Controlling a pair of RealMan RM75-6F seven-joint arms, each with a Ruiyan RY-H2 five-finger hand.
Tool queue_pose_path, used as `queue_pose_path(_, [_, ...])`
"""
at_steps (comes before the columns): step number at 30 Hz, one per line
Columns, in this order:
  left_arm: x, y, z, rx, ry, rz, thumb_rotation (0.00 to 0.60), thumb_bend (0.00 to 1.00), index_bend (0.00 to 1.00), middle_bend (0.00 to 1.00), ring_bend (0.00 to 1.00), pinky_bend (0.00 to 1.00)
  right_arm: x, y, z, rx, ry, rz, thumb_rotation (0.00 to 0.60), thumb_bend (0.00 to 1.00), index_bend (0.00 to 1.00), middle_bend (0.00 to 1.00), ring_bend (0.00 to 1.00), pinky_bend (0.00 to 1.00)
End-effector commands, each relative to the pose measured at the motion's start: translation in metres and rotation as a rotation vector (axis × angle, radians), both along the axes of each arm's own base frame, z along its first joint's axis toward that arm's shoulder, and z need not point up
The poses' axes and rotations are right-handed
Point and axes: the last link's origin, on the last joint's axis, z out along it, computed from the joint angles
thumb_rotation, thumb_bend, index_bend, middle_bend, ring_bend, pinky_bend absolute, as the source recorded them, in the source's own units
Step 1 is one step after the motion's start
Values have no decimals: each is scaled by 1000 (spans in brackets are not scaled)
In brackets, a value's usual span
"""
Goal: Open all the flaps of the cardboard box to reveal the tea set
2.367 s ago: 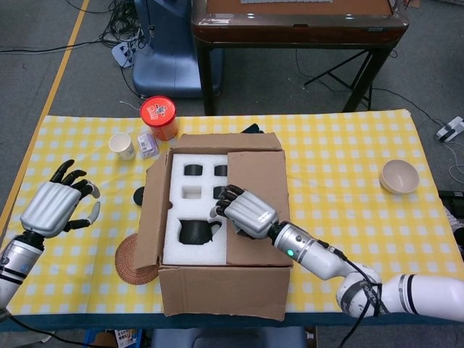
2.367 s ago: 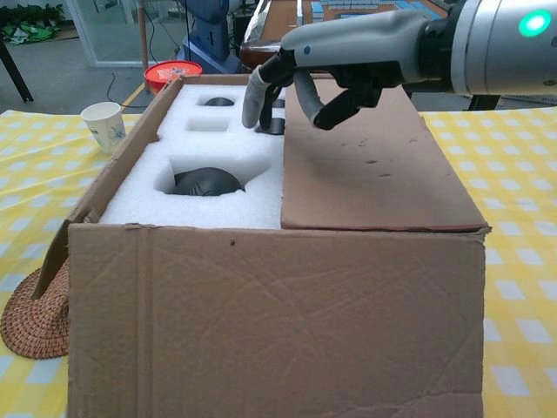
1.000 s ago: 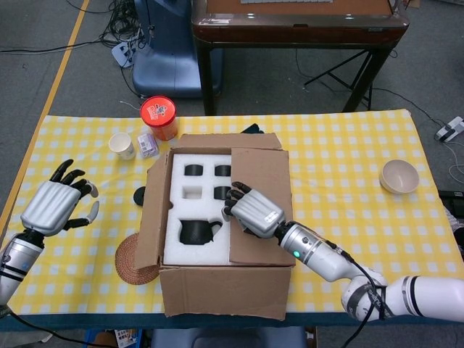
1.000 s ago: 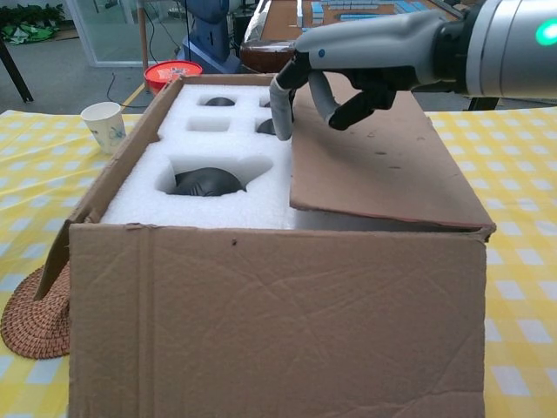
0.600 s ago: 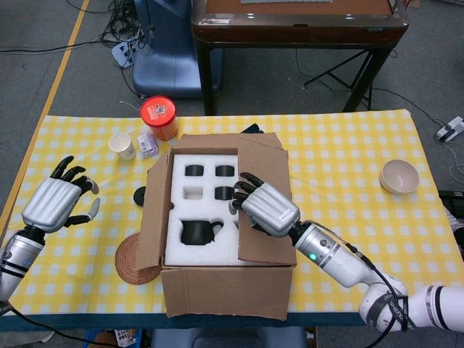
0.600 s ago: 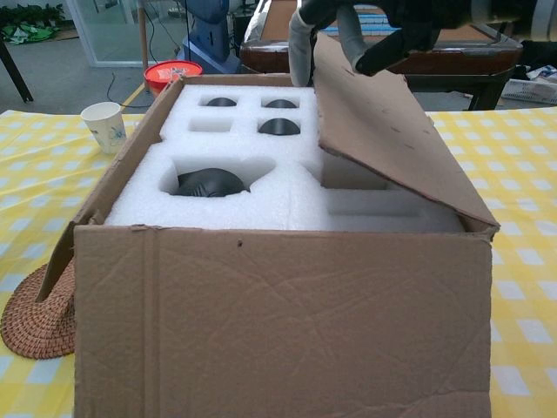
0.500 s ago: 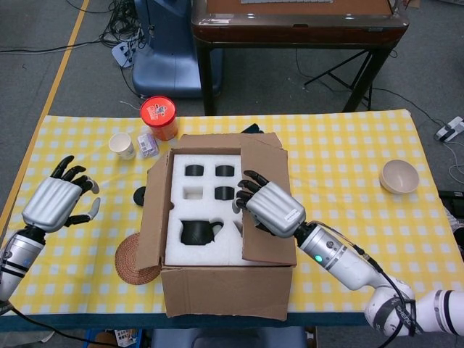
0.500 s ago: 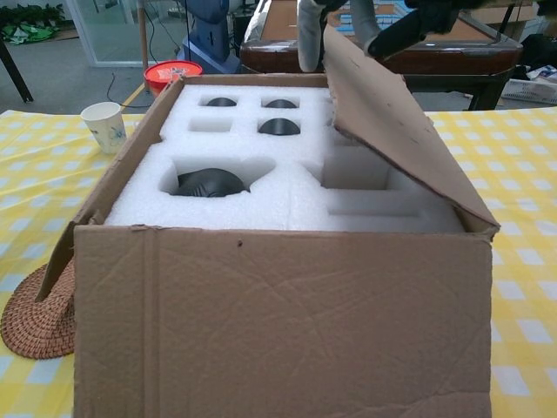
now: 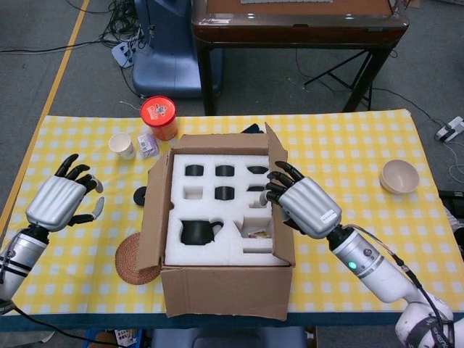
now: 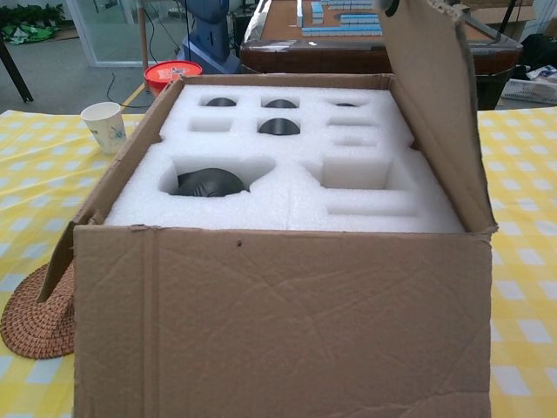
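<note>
The cardboard box [image 9: 225,239] sits near the middle of the table [image 9: 348,167], toward its near edge, on the yellow checked cloth. Its right flap [image 9: 281,217] stands nearly upright along the right side; in the chest view it rises at a slight lean above the box wall. The left flap [image 9: 154,210] leans outward to the left, and the far flap [image 9: 217,141] is folded back. Inside lies white foam [image 9: 217,217] with cut-out pockets — a dark teapot [image 9: 197,232] sits in the near-left pocket, dark cups [image 9: 194,170] in the far ones.

The right hand [image 9: 304,204] is just right of the upright flap, its fingers [image 9: 279,185] curled over the flap's top edge. It holds the flap.

The left hand [image 9: 59,199] hovers well left of the box, over the table's left part, fingers apart and empty.

Far-left of the box stand a red canister [image 9: 159,117], a paper cup [image 9: 122,146] and a small wrapped packet [image 9: 148,146]. A woven coaster [image 9: 130,257] lies partly under the left flap. A cream bowl [image 9: 399,176] rests at the right end — well apart from the box.
</note>
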Motion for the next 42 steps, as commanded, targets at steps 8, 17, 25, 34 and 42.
queue_pose_path(8, [7,0,-1,-5,7,-10,162,528,512,416,192,0,-22,15,31,-62,-18,-50,600,1000,426,489,201,93])
queue_pose_path(17, [12,-2,-3,-9,8,-16,165,528,512,416,192,0,-56,27,56,-117,-21,-149,600,1000,426,492,202,93])
queue_pose_path(25, [13,-3,-4,-8,5,-18,163,528,511,416,192,0,-92,34,66,-138,-4,-265,600,1000,426,492,202,93])
queue_pose_path(34, [7,-4,-4,-4,-16,4,162,528,511,416,192,0,-129,37,60,-125,20,-379,600,994,425,455,202,93])
queue_pose_path(42, [-10,-8,-4,18,-85,46,163,512,457,408,192,0,-145,49,52,-130,2,-424,600,476,264,257,188,97])
